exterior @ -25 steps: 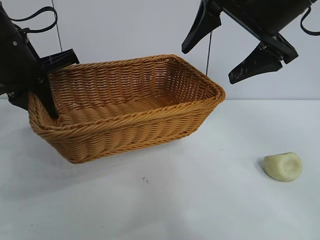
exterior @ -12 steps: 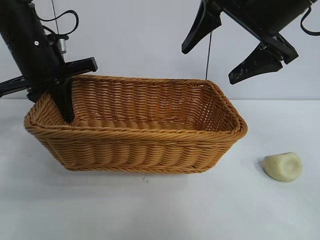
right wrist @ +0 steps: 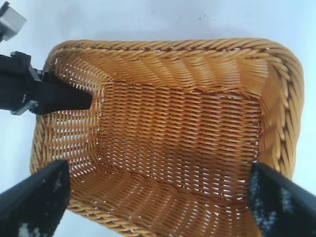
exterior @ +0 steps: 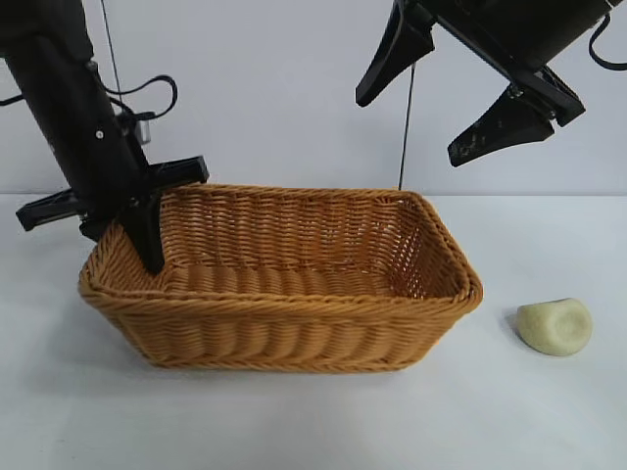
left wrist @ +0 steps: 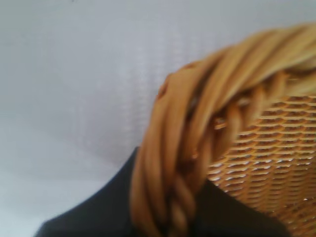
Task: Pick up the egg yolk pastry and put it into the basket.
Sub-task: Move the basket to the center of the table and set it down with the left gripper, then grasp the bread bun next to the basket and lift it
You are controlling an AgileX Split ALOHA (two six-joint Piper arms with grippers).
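Note:
The golden-brown wicker basket is held up over the white table. My left gripper is shut on the braided rim at the basket's left end, one finger inside the wall. The egg yolk pastry, a pale cream lump with a dent, lies on the table to the right of the basket, apart from it. My right gripper hangs open high above the basket's right half, nothing between its fingers. In the right wrist view the basket's floor is bare.
A thin dark cable hangs behind the basket against the pale back wall. White table stretches in front of the basket and around the pastry.
The left gripper has pulled the basket's left end rightward and down toward the table, so the basket has turned square to the view. The right arm and the pastry have not moved.

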